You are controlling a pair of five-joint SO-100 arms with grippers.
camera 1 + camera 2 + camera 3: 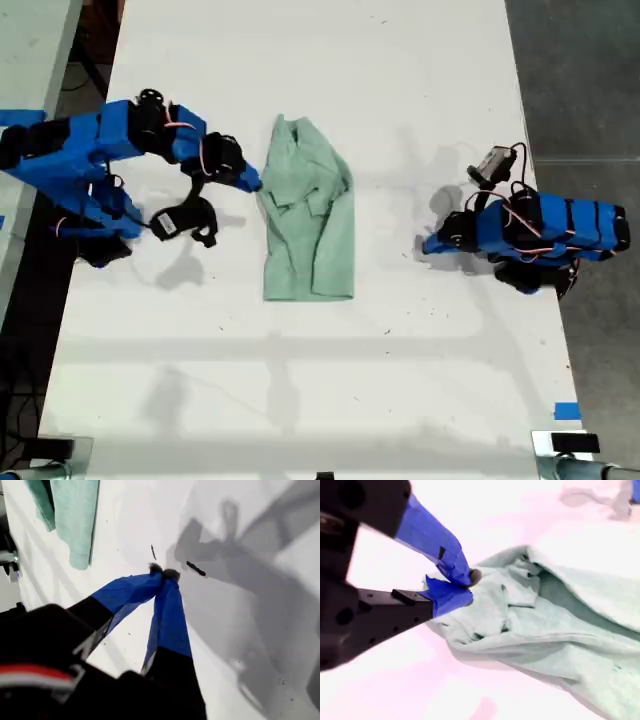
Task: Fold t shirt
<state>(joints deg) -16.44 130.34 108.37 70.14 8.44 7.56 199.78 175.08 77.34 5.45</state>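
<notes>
Pinching the rumpled edge of the one pale mint-green creased cloth t shirt (530,615), my second gripper (462,587) has its blue-taped tips nearly together on the fabric, at the garment's side toward the exterior view's left. My first gripper (164,573) rests with tips touching each other over bare table, holding nothing, well apart from the shirt at the exterior view's right. We count two blue arms. The long white table (420,90) lies open around the shirt, which sits mid-table. Both arms crouch low, elbows folded.
</notes>
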